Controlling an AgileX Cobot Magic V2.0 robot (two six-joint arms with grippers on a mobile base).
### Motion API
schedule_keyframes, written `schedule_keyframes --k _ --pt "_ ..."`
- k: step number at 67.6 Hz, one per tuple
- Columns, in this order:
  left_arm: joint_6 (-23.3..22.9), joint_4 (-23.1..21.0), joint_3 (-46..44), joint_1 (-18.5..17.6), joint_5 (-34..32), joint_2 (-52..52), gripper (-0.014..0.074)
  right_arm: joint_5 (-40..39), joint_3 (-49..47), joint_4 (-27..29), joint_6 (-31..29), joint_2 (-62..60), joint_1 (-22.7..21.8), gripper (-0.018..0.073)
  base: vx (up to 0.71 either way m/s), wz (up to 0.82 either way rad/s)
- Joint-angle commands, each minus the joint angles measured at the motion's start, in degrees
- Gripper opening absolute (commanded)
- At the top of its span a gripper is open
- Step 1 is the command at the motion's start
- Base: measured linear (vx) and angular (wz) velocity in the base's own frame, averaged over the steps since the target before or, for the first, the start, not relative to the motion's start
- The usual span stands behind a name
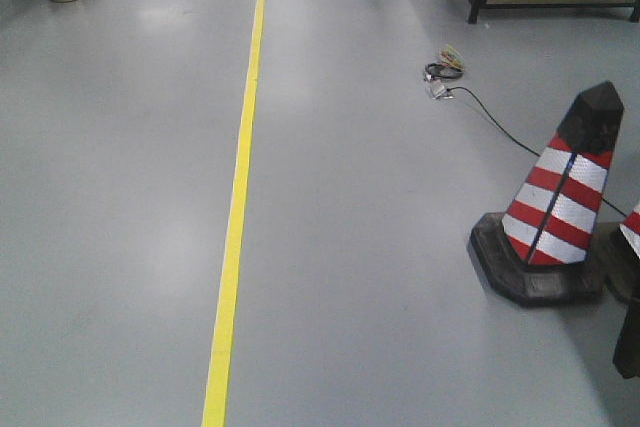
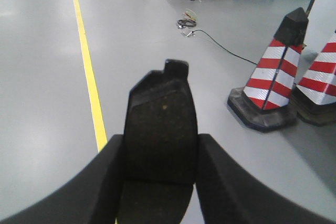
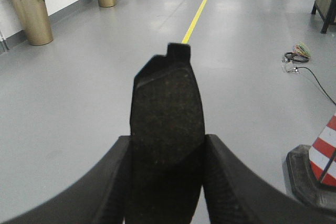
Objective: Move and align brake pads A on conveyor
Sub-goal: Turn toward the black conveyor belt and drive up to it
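Closed and empty above grey floor: the left fingers and the right fingers, two dark, speckled pairs, each oblong, long axis pointing away from the camera, tabbed end farthest.

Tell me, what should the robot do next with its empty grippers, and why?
Probably move both toward the conveyor. The left gripper and right gripper are both empty, and every view shows only grey floor, no belt.
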Motion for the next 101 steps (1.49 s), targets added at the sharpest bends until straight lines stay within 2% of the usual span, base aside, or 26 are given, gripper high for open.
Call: schedule_keyframes --k 1,54,101 --pt "-0.2 1.1 -1.7 0.2 -5.1 0.7 -0.0006 -5.2 -1.8 -0.7 -0.4 0.3 0.0 -0.0004 0.59 -0.01" --pt "-0.2 1.1 -1.7 0.2 -5.1 0.7 -0.0006 -5.3 -1.8 -0.7 -0.4 0.3 0.0 -0.0004 0.51 -0.1" --pt "-0.2 1.1 -1.7 0.2 -5.1 0.7 -0.0006 -5.3 -1.8 -0.7 -0.4 0.3 0.0 -0.0004 0.27 -0.87"
